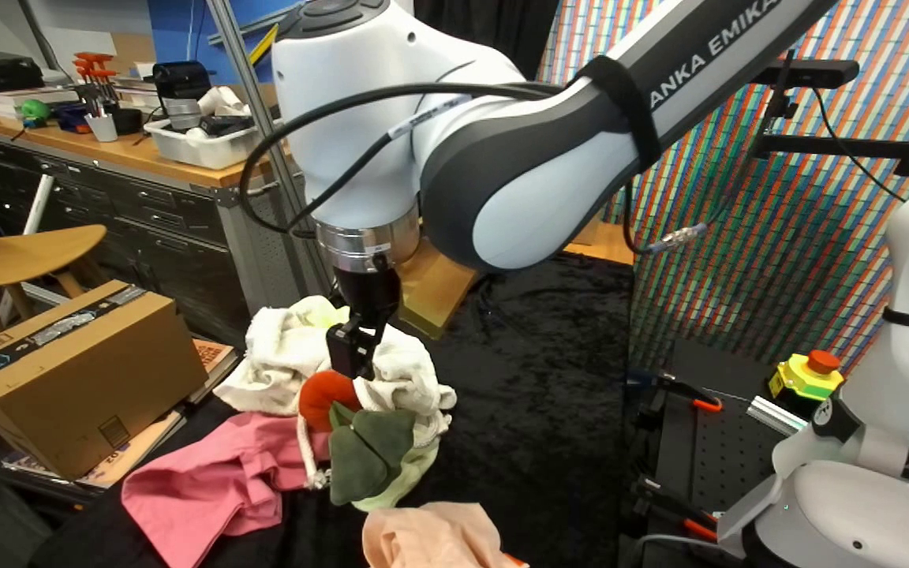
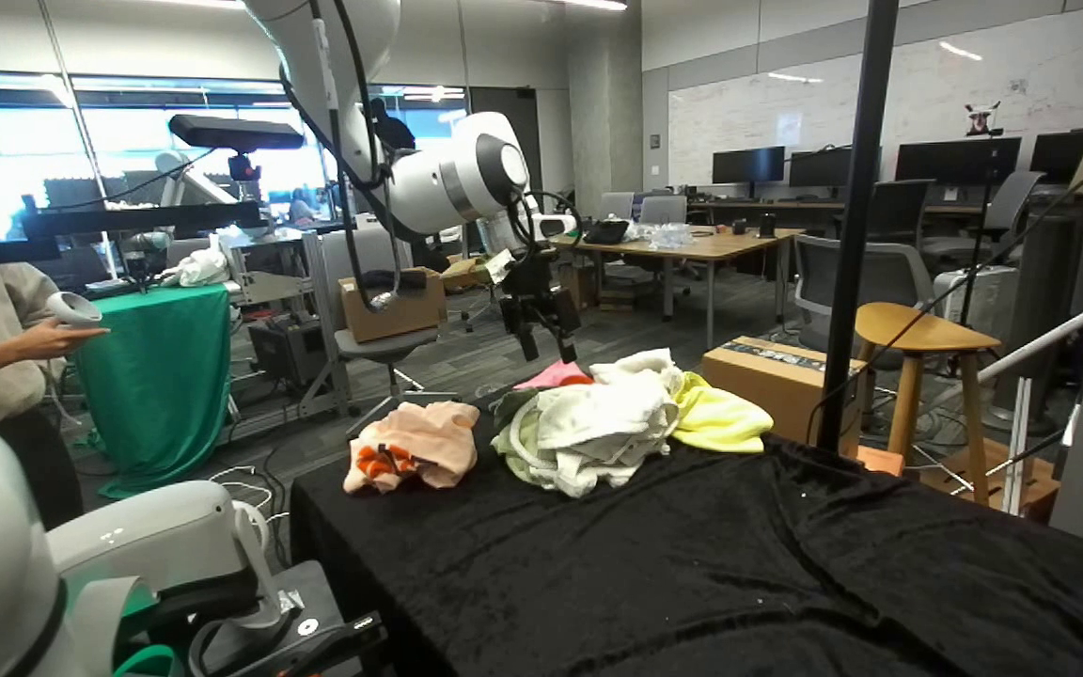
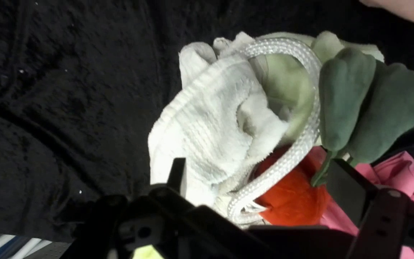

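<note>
- Black cloth (image 2: 692, 564) covers the table; in an exterior view, a cardboard box (image 1: 99, 386) rests just beside it, with a wooden stool (image 1: 20, 256) behind the box.
- Posture of the robot arm (image 1: 454, 166): in an exterior view, its forearm slants down from the upper right and the wrist section stands nearly upright, the metal flange (image 1: 366, 243) turned toward the table.
- Seen in an exterior view, the wrist link (image 2: 452, 183) reaches sideways from the forearm, and the gripper (image 2: 549, 355) hangs beneath, pointing downward.
- End effector: fingers (image 3: 177, 176) spread wide apart, with nothing gripped; their tips end above the heaped fabrics.
- Below the gripper, a white towel (image 3: 207, 129) lies crumpled, one finger overlapping it in the wrist view.
- A braided white rope (image 3: 304, 144) arches from the towel's edge and crosses over a red plush piece (image 3: 297, 201) alongside.
- Two leaf-shaped green pieces (image 3: 347, 100) adjoin the red one, near the finger at right in the wrist view.
- Surrounding fabrics: pink cloth (image 1: 226, 465) beside the red piece, peach cloth (image 2: 438, 432) near the towel, yellow cloth (image 2: 720, 418) adjoining it.
</note>
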